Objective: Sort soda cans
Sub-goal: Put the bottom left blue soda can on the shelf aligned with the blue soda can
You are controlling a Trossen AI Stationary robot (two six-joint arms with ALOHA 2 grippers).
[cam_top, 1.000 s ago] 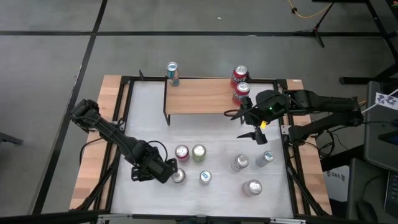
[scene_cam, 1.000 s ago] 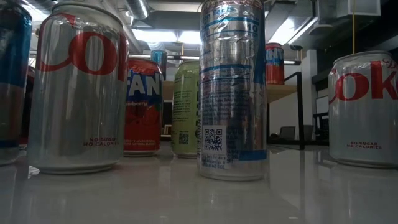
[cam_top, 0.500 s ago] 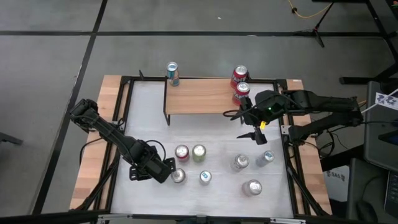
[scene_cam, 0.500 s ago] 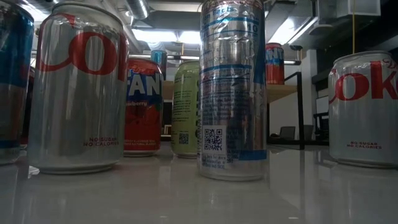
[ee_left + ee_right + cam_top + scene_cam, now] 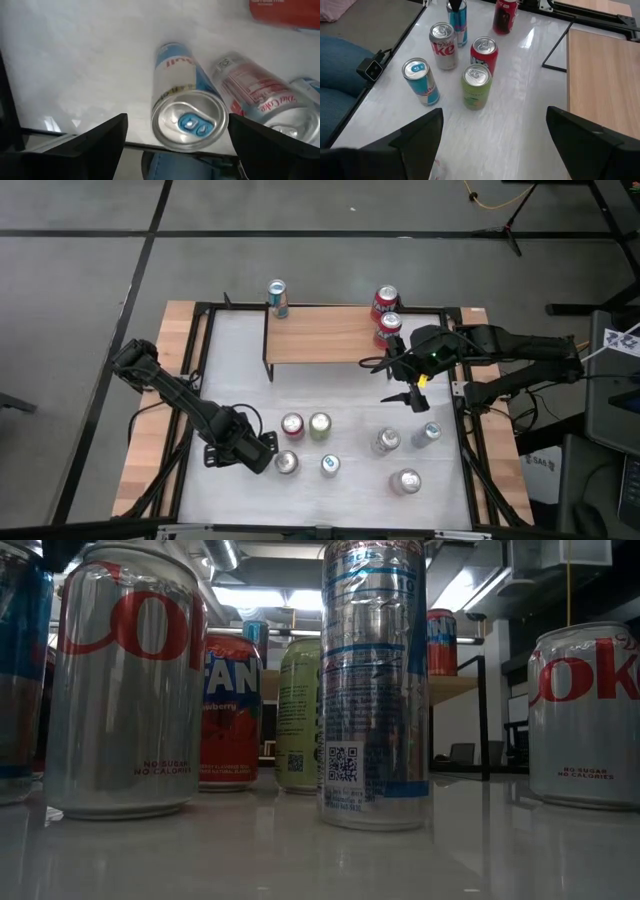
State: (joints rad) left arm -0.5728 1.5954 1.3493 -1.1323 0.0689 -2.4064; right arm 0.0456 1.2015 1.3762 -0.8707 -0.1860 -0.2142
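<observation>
**Left gripper spread wide over the cans**

Left gripper (image 5: pixel 262 450) sits low at the table's near-left, fingers (image 5: pixel 102 142) spread wide, holding nothing, right beside a silver can (image 5: pixel 287 463). Right gripper (image 5: pixel 400 383) hovers by the wooden shelf (image 5: pixel 315 335), also wide apart and empty. All the soda cans stand upright, long axis vertical: red can (image 5: pixel 292 425) and green can (image 5: pixel 320 425) close together mid-table, a blue can (image 5: pixel 330 466) near them, two red ones (image 5: pixel 386 302) on the shelf. White table (image 5: pixel 240 370), grey floor around it.

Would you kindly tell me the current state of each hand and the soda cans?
Left hand: open, empty
Right hand: open, empty
Light blue shelf can: upright
Red shelf cans: both upright
Table cans: all nine upright, none gripped
</observation>
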